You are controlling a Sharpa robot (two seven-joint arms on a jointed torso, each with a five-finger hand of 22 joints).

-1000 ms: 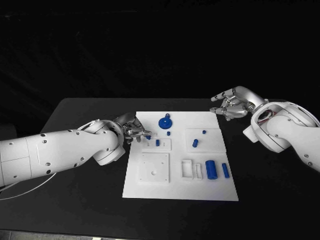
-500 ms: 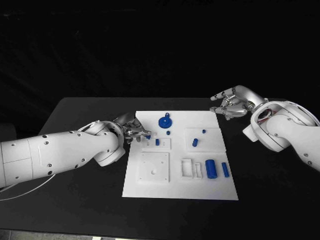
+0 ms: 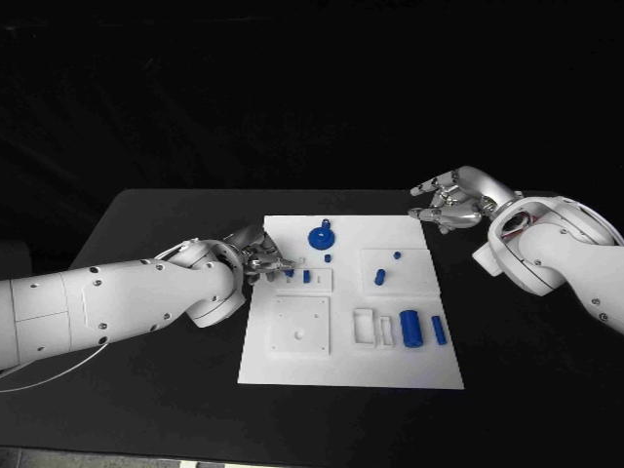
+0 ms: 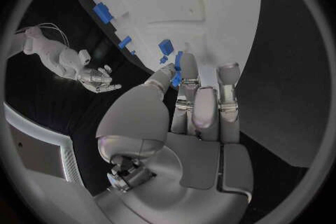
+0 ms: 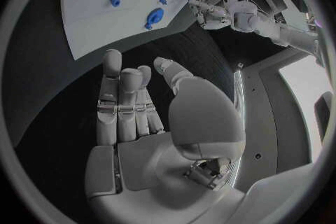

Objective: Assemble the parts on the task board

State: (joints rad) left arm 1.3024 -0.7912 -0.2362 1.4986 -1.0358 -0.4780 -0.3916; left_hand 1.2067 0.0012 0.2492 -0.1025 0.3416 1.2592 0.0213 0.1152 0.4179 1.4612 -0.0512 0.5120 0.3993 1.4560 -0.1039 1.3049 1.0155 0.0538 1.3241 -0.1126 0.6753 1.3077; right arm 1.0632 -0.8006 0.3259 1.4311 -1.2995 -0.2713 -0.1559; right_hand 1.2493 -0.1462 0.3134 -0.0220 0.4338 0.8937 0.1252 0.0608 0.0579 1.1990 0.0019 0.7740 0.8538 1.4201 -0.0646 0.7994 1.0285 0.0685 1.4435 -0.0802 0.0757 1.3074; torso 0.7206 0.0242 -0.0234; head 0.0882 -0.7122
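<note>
Now, held part: we pinch a small blue peg [image 4: 176, 79] between thumb and fingertips of our left hand [image 3: 260, 255], just above the task board [image 3: 298, 366] near its left edge.
Handling: we judge the peg light, stiff and smooth, so it could twist or slip in a loose pinch; a hold near its upper end would leave the lower tip free to enter a hole.
Nearby parts: a short blue peg [image 3: 306, 278] stands just beside our fingertips, and a smaller blue stub [image 3: 328, 259] lies a little beyond it.
Farther parts: a round blue knob [image 3: 321, 237] sits near the board's far edge; another blue peg [image 3: 379, 278] lies in the right recess; two blue cylinders [image 3: 412, 330] lie side by side near the right edge.
Right hand: our right hand [image 3: 452, 202] hovers off the board's far right corner over the black table [image 3: 158, 219], fingers loosely curled and apart, holding nothing.
Room: we see open board around the square plate [image 3: 299, 327] nearer us, and bare table on both sides; the tight spot is the standing peg beside our fingers, which a careless sweep could knock.
</note>
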